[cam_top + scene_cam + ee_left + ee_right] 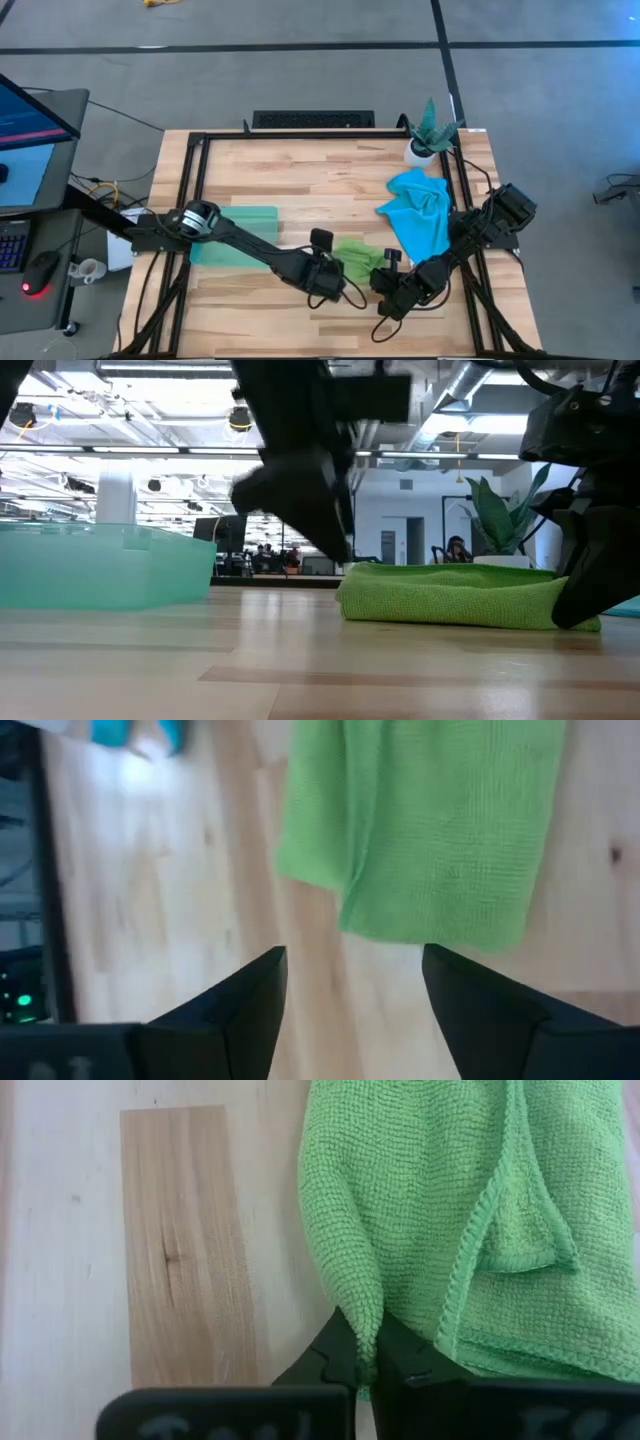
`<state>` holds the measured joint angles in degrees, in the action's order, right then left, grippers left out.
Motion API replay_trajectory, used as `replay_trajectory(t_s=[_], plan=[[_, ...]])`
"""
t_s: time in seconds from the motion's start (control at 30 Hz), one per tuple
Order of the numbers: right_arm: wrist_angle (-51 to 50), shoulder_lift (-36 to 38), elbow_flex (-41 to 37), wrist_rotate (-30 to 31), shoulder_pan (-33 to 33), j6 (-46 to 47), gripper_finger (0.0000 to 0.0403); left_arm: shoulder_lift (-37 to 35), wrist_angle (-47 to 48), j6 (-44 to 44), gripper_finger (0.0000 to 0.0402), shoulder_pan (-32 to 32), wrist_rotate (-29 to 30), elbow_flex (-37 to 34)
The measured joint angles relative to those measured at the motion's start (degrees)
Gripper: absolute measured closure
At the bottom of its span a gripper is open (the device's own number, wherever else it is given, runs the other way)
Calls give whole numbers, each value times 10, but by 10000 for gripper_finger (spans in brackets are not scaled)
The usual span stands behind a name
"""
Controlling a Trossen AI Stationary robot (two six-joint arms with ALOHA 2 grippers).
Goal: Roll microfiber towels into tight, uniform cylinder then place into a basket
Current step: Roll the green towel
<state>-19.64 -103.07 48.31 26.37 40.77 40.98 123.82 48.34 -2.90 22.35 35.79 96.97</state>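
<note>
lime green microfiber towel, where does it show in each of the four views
High view: the folded lime green microfiber towel lies at the table's front centre, between both grippers.
Low view: right of centre, flat on the wood.
Left wrist view: upper middle, beyond the open left gripper.
Right wrist view: upper right, an edge pinched in the right gripper.
Shared landmark: the light wooden tabletop.
</note>
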Motion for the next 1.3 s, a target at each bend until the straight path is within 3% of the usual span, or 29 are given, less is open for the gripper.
replay_trajectory(t_s=[0.2,0.4,0.67,0.73,1.03,1.3], plan=[[0,0,0,0,0,6,380,-45,-3,-2,177,23,-29,1],[3,0,0,0,0,9,380,-38,-134,79,178,34,-92,-43],[4,0,0,-3,-1,10,383,-37,-268,113,178,5,-108,-133],[4,0,0,-3,0,9,384,-38,-292,114,178,-8,-140,-153],[4,0,0,-3,0,9,379,-39,-347,92,178,-39,-134,-208],[4,0,0,-3,0,10,375,-42,-396,76,180,-62,-184,-241]])
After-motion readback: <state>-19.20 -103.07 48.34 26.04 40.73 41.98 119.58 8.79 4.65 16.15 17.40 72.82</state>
